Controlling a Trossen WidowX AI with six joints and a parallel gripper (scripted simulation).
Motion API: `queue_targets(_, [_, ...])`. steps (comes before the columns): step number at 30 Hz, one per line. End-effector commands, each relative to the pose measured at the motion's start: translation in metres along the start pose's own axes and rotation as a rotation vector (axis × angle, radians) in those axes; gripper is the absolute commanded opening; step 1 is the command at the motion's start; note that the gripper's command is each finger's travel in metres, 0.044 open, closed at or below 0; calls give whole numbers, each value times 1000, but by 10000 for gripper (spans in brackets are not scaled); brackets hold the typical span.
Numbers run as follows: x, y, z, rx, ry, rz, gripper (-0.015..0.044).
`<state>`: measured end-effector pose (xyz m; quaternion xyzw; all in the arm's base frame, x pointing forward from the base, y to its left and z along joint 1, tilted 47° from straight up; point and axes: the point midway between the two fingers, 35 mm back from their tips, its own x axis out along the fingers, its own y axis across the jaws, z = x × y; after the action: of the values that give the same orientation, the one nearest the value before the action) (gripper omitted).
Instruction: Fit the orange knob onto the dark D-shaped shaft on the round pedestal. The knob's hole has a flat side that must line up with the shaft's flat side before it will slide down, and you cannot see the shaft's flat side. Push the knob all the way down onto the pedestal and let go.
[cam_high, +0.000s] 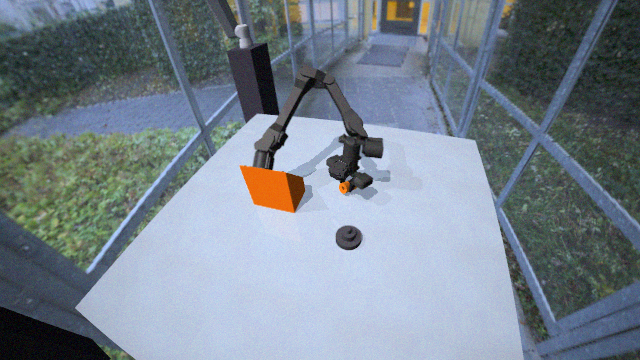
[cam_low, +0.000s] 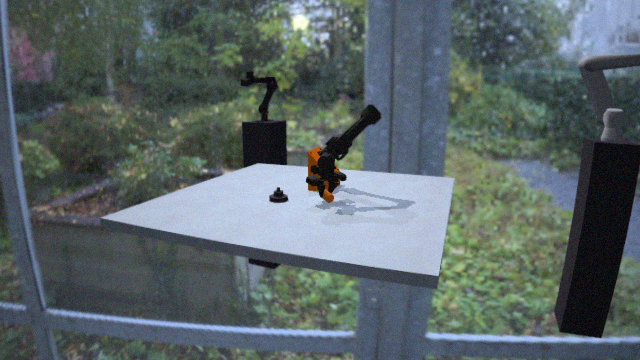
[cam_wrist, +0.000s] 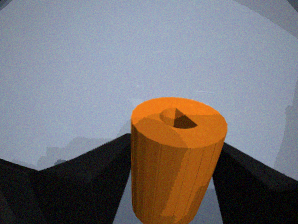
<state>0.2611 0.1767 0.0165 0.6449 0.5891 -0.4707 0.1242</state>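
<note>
The orange knob (cam_high: 344, 188) (cam_low: 328, 196) (cam_wrist: 170, 175) is held tilted between the fingers of my gripper (cam_high: 350, 183) (cam_low: 325, 189) (cam_wrist: 173, 145), which is shut on its sides. In the wrist view the knob's end face points toward the camera and shows the D-shaped hole with its flat edge. Whether the knob touches the table is hard to tell. The round dark pedestal (cam_high: 348, 243) (cam_low: 278, 199) stands on the table, nearer the top camera than the gripper, with its shaft (cam_high: 350, 231) (cam_low: 278, 190) upright and bare. The pedestal is not visible in the wrist view.
A large orange block (cam_high: 271, 189) (cam_low: 313, 159) stands beside my arm's base on the white table (cam_high: 300, 300) (cam_low: 200, 220). Dark pillars (cam_high: 252, 80) (cam_low: 597, 235) with other arms stand beyond the table edges.
</note>
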Motion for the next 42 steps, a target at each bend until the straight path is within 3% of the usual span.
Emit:
queue_targets(1, [-3,1,-5,-9,-54,3,181])
queue_targets(42, [-13,0,-37,-11,-562,3,181])
